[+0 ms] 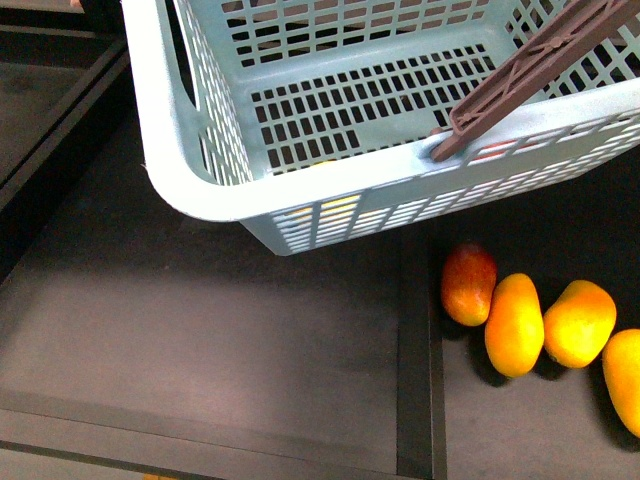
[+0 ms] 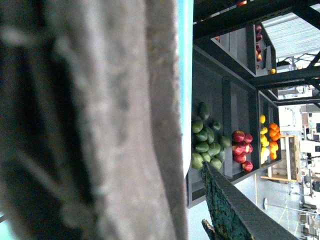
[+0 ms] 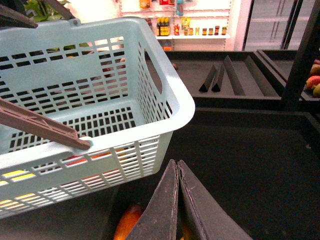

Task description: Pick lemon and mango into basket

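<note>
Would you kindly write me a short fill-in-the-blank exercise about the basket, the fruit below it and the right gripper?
1. The inside of the basket holds ____ fruit.
2. The mango, dark red, lies at the ____ end of the row of yellow-orange fruits in the front view.
3. The right gripper has its fingers pressed ____.
4. The basket's handle is coloured ____.

Missing words: no; left; together; brown

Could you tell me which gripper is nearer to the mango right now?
Right, as far as the views show. The right gripper, jaws shut, hangs just above the fruit row beside the basket; the mango lies there. The left wrist view shows no mango nearby.
</note>
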You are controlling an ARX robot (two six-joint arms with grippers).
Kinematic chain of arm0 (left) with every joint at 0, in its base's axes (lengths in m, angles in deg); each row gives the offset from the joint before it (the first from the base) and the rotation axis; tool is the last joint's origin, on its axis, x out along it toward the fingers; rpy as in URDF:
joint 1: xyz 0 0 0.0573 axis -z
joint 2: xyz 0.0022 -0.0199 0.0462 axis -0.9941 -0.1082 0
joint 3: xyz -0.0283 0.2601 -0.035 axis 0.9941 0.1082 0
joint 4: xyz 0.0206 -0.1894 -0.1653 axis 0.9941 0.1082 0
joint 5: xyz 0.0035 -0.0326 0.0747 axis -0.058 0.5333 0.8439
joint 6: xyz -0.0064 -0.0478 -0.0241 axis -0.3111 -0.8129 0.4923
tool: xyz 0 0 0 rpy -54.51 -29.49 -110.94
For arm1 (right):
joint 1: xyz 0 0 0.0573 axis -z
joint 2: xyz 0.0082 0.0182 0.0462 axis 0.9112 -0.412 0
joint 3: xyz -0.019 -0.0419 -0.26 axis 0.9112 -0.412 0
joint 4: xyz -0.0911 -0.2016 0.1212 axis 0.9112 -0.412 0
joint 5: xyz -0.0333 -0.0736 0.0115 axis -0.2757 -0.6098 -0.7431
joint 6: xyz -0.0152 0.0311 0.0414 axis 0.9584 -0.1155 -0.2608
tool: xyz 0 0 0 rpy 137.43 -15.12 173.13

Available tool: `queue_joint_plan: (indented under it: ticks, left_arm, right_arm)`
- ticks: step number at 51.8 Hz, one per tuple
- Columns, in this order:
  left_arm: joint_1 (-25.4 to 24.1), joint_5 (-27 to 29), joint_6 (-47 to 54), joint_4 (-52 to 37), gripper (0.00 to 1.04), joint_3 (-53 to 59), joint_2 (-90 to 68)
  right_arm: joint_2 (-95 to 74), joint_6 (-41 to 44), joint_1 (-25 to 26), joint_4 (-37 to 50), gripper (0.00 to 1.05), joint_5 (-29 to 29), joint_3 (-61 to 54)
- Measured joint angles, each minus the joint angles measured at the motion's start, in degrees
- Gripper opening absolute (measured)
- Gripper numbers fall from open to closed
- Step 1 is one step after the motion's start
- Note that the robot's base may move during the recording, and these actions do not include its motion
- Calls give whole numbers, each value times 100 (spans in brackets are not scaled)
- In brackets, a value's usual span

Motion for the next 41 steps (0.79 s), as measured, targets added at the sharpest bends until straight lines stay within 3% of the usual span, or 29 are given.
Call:
queue_joint_plan:
  ticks: [6,11,33,41]
  left_arm:
    - [0,2,0,0,27,0,0]
    - [0,-7,0,0,27,0,0]
    - [0,4,0,0,27,0,0]
    - [0,2,-4,0,27,0,0]
  right_arm:
    - [203,2,0,-212,2,0,0]
    - [988,2,0,-1137,2,4,2]
    - [1169,2,0,-1207,2,2,2]
    - [1169,11,0,-1207,34,2,2]
